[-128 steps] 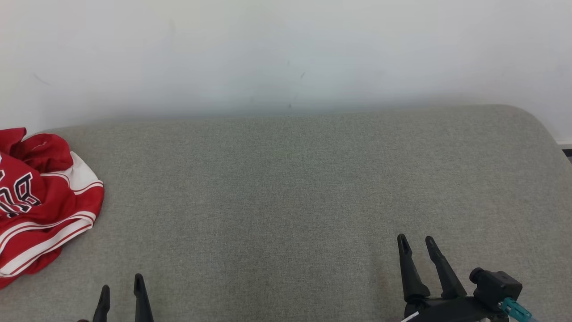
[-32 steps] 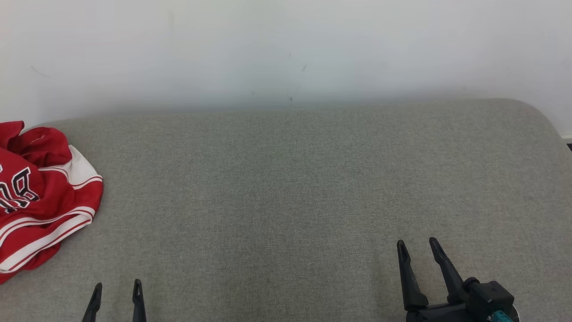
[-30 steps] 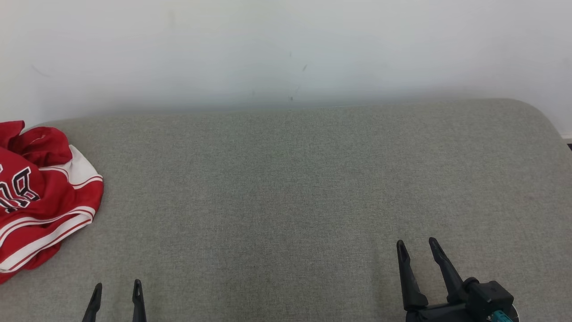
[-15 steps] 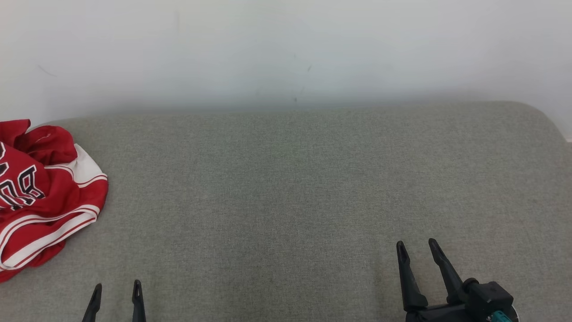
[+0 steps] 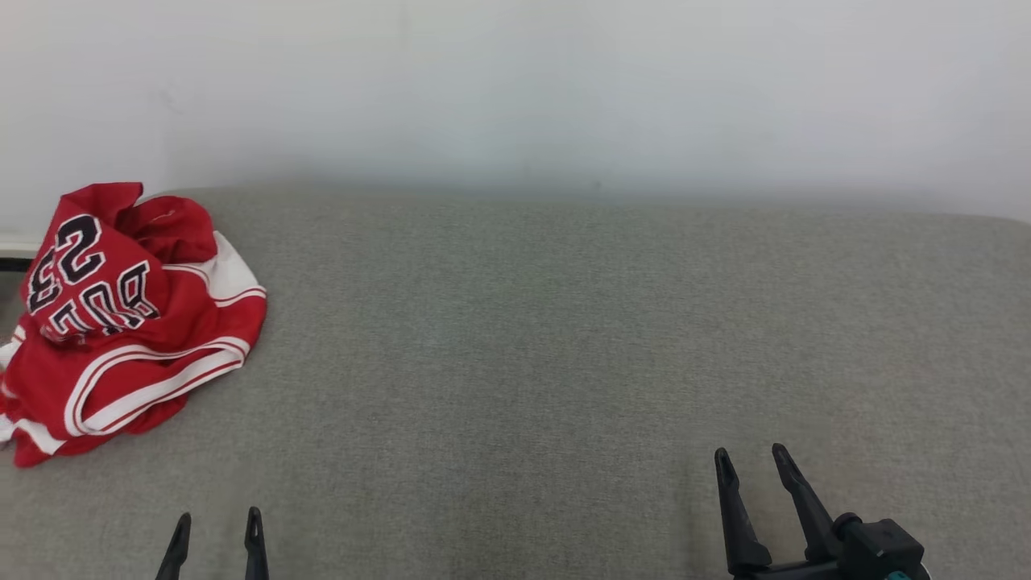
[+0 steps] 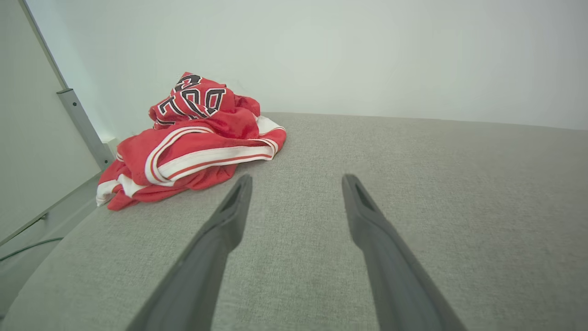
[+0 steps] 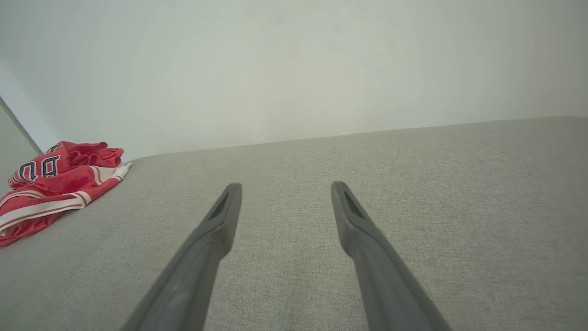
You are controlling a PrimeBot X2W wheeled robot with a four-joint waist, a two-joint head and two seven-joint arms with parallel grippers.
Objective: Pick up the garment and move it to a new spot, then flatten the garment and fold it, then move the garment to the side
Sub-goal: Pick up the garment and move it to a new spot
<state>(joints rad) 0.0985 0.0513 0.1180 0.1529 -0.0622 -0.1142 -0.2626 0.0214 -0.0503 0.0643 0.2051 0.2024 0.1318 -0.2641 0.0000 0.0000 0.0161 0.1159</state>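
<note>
Head view: crumpled red garment [image 5: 129, 314] at 9 o'clock on grey cushion [image 5: 515, 338], untouched. Left gripper [image 5: 219, 517] at 8, right gripper [image 5: 750, 453] at 4, both spread wide, empty. Pickup step not yet begun, likely; next, reach left gripper toward its 11 o'clock, pinch a fold.

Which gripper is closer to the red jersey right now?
The left gripper: the red jersey lies crumpled at the left end of the grey cushion, ahead of it. The right gripper sits far across on the other side.
</note>
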